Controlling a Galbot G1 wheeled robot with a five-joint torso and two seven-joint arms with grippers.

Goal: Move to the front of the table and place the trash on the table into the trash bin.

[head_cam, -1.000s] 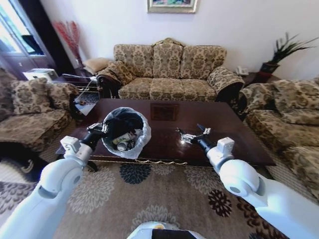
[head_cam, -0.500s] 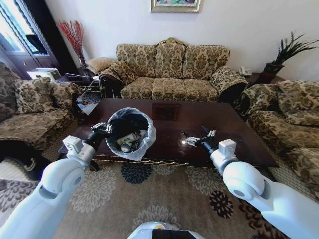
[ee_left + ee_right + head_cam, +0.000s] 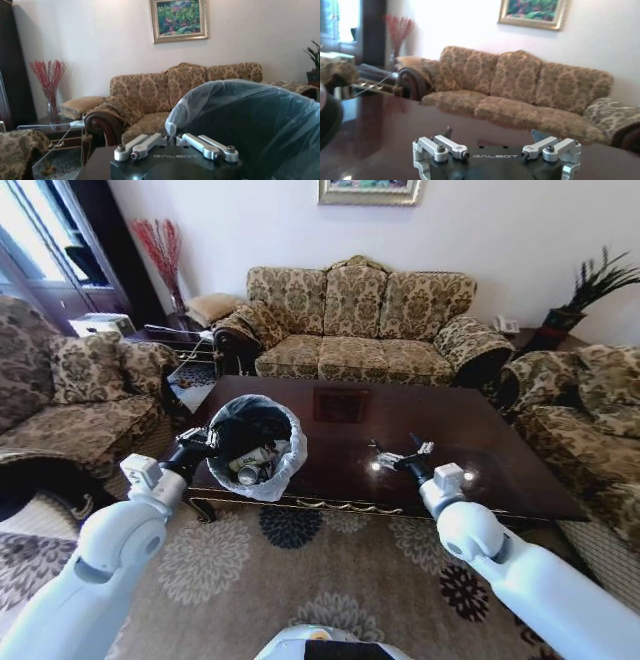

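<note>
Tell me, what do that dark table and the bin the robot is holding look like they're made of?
The table looks like dark brown wood with a glossy, lacquered finish: window light reflects as bright spots on its top. The trash bin, held at its rim by the left gripper, seems to be black plastic, though little of it shows; its liner looks like thin translucent plastic film, crinkled and folded over the rim.

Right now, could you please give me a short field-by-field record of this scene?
trash bin: held over the table's left end, bag-lined
bin contents: can and wrappers
left hand: shut on the trash bin rim
right hand: open, low over the table
table: glossy dark top
</note>
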